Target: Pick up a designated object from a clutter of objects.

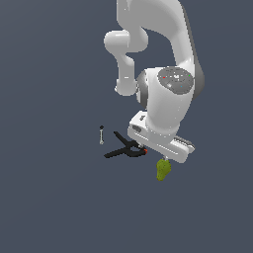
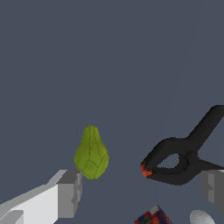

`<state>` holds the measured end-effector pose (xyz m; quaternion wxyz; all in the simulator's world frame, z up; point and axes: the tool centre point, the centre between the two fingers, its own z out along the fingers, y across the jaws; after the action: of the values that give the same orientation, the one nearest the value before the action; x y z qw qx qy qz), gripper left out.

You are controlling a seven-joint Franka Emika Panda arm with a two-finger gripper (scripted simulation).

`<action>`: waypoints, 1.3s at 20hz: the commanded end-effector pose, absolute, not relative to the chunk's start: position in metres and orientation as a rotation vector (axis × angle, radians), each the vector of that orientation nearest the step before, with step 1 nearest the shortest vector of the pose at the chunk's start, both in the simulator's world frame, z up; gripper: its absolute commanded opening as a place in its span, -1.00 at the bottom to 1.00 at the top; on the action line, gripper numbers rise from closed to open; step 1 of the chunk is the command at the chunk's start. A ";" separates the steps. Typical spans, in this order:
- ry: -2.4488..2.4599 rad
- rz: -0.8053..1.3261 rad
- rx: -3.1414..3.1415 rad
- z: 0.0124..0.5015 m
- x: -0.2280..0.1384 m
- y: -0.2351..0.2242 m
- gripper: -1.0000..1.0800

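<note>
The designated object, a yellow-green pear-like lump (image 2: 91, 153), lies on the dark floor; it also shows in the exterior view (image 1: 163, 170), just past the edge of the arm's white hand. My gripper (image 2: 141, 192) is open and empty, its grey fingers (image 2: 69, 193) wide apart. The lump sits just beyond one fingertip, not between the two. The clutter: a black clamp with an orange tip (image 2: 183, 157) (image 1: 126, 149) lies near the other finger. A many-coloured puzzle cube and a white ball (image 2: 201, 217) show at the wrist view's edge.
A thin white stick (image 1: 101, 136) with a dark top stands at the exterior view's left of the clamp. The white arm (image 1: 168, 94) covers the cube and the ball in the exterior view. The floor is plain dark grey.
</note>
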<state>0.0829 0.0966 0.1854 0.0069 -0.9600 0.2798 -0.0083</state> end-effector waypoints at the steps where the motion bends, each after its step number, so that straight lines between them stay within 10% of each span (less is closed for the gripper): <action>1: 0.945 -0.022 -2.984 0.170 0.086 0.108 0.92; 26: 1.264 0.001 -2.876 0.090 0.089 0.162 0.92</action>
<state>0.0890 0.1622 0.0909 0.0000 -0.9155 0.4023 0.0002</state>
